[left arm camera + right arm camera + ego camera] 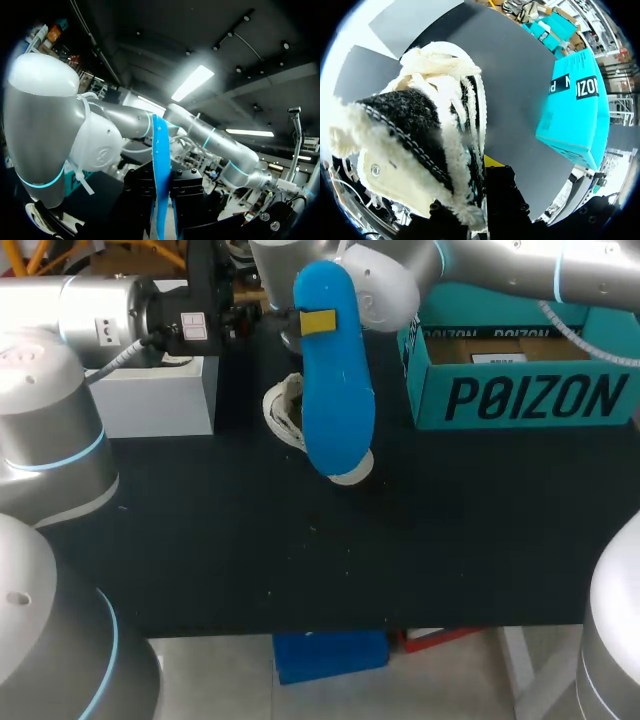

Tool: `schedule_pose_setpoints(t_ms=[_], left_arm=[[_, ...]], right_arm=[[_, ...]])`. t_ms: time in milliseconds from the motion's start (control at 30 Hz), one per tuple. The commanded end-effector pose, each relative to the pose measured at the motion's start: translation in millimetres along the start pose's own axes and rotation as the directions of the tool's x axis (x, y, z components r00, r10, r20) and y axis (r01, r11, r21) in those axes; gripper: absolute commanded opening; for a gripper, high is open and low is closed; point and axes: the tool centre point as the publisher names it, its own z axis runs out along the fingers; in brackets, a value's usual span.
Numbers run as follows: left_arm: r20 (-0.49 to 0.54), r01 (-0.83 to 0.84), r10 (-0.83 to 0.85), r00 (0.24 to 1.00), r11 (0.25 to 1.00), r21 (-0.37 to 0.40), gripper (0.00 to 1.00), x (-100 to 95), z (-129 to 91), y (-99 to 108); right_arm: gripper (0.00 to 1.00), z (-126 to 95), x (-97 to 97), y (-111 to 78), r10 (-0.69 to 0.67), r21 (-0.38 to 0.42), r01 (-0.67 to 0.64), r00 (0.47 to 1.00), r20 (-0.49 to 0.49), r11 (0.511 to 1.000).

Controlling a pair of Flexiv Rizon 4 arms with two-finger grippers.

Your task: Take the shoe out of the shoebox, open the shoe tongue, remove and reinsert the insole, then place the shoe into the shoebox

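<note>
A blue insole (335,380) hangs upright over the middle of the table. My left gripper (312,322) is shut on its upper end, one yellow tip lying flat on it. In the left wrist view the insole (161,165) runs edge-on between the two black fingers. Behind and under it stands the shoe (283,410), white-soled with a white fleece lining. My right arm comes down behind the insole. My right gripper (481,172) is shut on the shoe's (420,130) fleecy collar; one yellow fingertip (492,161) shows outside, the other is hidden inside. The teal shoebox (520,395) stands open at the back right.
A white box (160,395) stands at the back left under my left arm. The black table (330,560) stretches bare toward the front edge. My right arm's wrist end fills the left side of the left wrist view.
</note>
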Motion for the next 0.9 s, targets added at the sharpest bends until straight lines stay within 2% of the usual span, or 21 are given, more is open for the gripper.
schedule_pose_setpoints(t_ms=[33, 167, 333, 600, 700, 767, 900], left_arm=[[0.004, -0.001, 0.001, 1.000, 1.000, 0.002, 0.00, 0.3, 1.2, 1.2], [0.004, -0.001, 0.001, 1.000, 1.000, 0.002, 0.00, 0.3, 1.2, 1.2], [0.004, -0.001, 0.001, 1.000, 1.000, 0.002, 0.00, 0.3, 1.2, 1.2], [0.004, -0.001, 0.001, 1.000, 1.000, 0.002, 0.00, 0.3, 1.2, 1.2], [0.004, -0.001, 0.001, 1.000, 1.000, 0.002, 0.00, 0.3, 1.2, 1.2], [0.004, -0.001, 0.001, 1.000, 1.000, 0.002, 0.00, 0.3, 1.2, 1.2], [0.004, -0.001, 0.001, 1.000, 1.000, 0.002, 0.00, 0.3, 1.2, 1.2]], right_arm=[[0.00, 1.4, 4.9, 3.7, 0.691, 0.063, -0.694, 0.720, 0.061, 0.717], [0.00, 3.8, 7.9, 2.9, 0.750, 0.040, -0.751, 0.660, 0.040, 0.659], [0.00, 12.3, 15.6, 0.5, 0.779, 0.048, -0.779, 0.626, 0.018, 0.625], [0.00, 36.2, 29.1, -3.2, 0.777, 0.031, -0.777, 0.629, 0.022, 0.629], [0.00, 44.4, 34.8, -3.9, 0.764, 0.029, -0.764, 0.645, 0.006, 0.645], [0.00, 49.2, 38.4, -4.2, 0.737, -0.008, -0.737, 0.676, -0.006, 0.676], [0.00, 56.6, 42.9, -6.0, 0.704, -0.015, -0.704, 0.710, -0.019, 0.710]])
